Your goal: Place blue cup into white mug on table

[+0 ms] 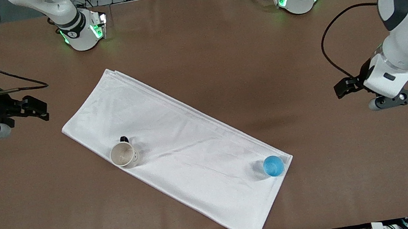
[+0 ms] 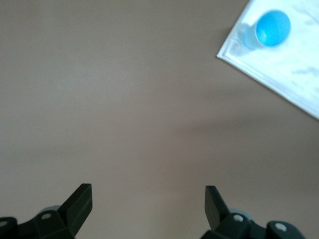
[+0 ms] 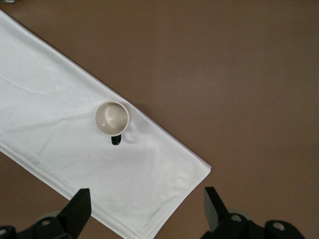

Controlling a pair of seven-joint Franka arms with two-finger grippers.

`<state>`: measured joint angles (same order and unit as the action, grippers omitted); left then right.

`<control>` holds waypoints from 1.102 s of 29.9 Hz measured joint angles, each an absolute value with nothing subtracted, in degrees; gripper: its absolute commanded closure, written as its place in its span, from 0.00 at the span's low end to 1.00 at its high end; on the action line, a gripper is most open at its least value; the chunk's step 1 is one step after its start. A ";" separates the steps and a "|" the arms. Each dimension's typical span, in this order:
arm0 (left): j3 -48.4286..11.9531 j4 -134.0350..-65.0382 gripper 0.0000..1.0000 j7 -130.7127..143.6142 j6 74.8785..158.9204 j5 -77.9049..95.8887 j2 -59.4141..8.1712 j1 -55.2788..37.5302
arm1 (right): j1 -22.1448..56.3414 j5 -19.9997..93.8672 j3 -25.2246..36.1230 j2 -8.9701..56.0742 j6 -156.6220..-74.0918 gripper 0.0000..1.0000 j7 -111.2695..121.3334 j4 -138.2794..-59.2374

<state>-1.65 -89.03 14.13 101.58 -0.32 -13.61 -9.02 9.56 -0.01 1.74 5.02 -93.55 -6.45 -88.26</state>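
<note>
The blue cup [image 1: 273,165] stands upright on the white cloth, at the cloth's corner toward the left arm's end. It also shows in the left wrist view [image 2: 272,28]. The white mug [image 1: 124,154] stands upright on the same cloth toward the right arm's end, its black handle pointing away from the front camera. It also shows in the right wrist view [image 3: 112,118]. My left gripper [image 1: 342,88] is open and empty over bare table [image 1: 218,46], well apart from the cup. My right gripper [image 1: 40,109] is open and empty, over the table beside the cloth's corner.
The long white folded cloth [image 1: 177,151] lies diagonally across the middle of the brown table. Both arm bases stand along the table's edge farthest from the front camera. Cables run along the edge nearest the camera.
</note>
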 measured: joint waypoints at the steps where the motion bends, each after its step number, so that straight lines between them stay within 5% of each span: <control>1: -1.68 -88.88 0.51 15.00 101.92 -0.32 -14.14 -9.36 | 9.84 0.02 1.66 5.04 -94.09 0.00 -6.46 -89.08; 9: -1.73 -87.33 0.46 18.68 103.73 -0.32 -16.87 -10.63 | 13.03 0.23 1.40 5.27 -101.39 0.00 -6.46 -97.16; 12: -1.74 -86.96 0.00 19.61 104.48 -0.32 -17.75 -10.88 | 14.08 0.24 1.38 5.48 -104.71 0.00 -6.66 -100.28; 33: -1.95 -86.48 0.00 24.05 118.32 -0.27 -25.83 -14.30 | 20.93 0.31 1.33 12.23 -128.99 0.00 -12.60 -116.62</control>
